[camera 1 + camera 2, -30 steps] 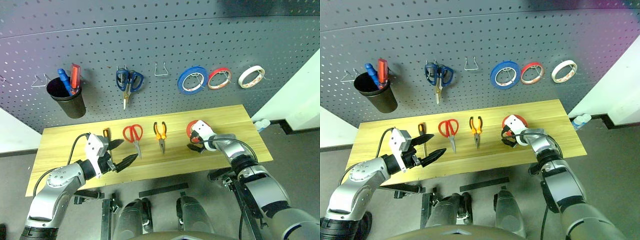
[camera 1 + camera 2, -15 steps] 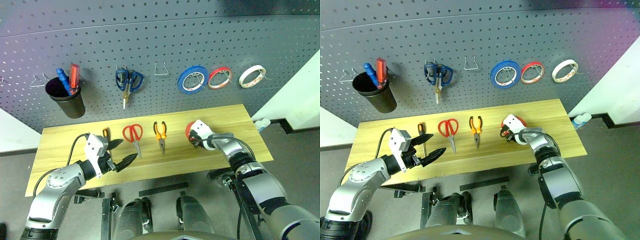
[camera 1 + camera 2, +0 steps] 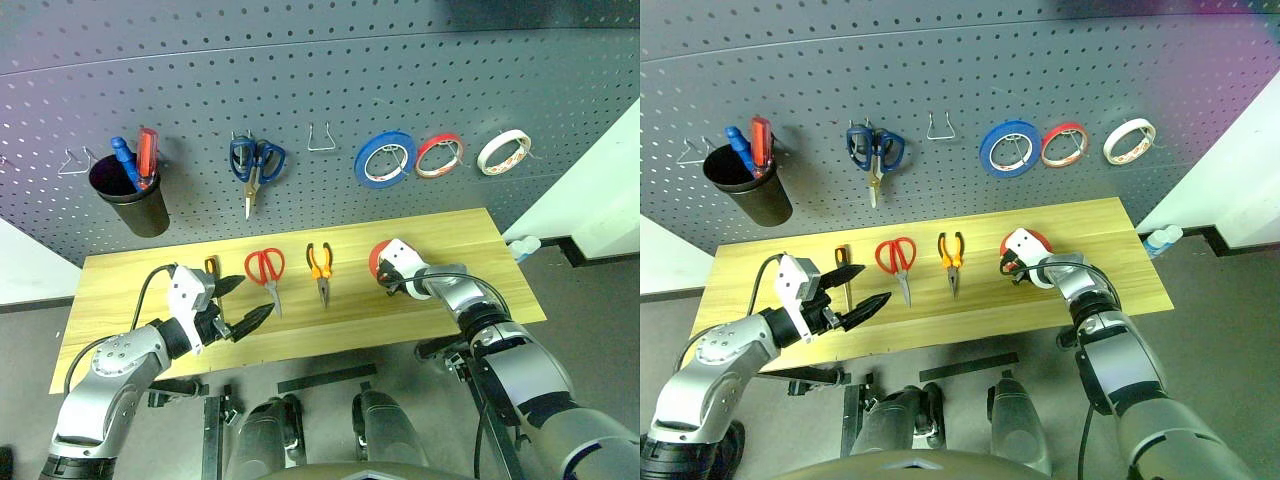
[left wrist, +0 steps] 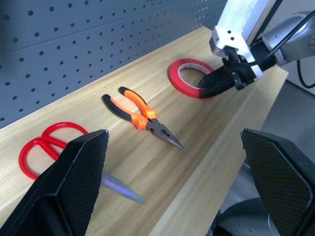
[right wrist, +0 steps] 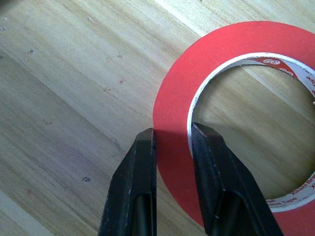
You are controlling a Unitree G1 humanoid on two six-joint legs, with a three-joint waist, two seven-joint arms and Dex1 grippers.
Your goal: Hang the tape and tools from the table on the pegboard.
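Observation:
The big red tape [image 5: 172, 98] lies flat on the light wood table [image 3: 120, 280], right of centre. My right gripper [image 5: 172, 135] is shut on the tape's wall, one finger inside the hole and one outside; it also shows at the roll's near edge [image 4: 203, 92]. The orange-and-black pliers [image 3: 320, 265] and red-handled scissors [image 3: 265, 268] lie left of the tape. The screwdriver [image 3: 840, 257] lies further left, partly behind my left gripper [image 3: 245, 303], which hovers open and empty near the table's front. The dark grey pegboard [image 3: 400, 80] rises behind the table.
On the pegboard hang a black cup [image 3: 130, 195] with blue and red tools, blue-handled scissors [image 3: 256, 162], a blue roll [image 3: 385, 160], a small red roll [image 3: 438, 156] and a white roll [image 3: 502, 152]. A bare wire hook sits between the scissors and rolls.
My right gripper's fingers have closed on the red tape's wall; a second ago they stood open over it. The left arm has kept still.

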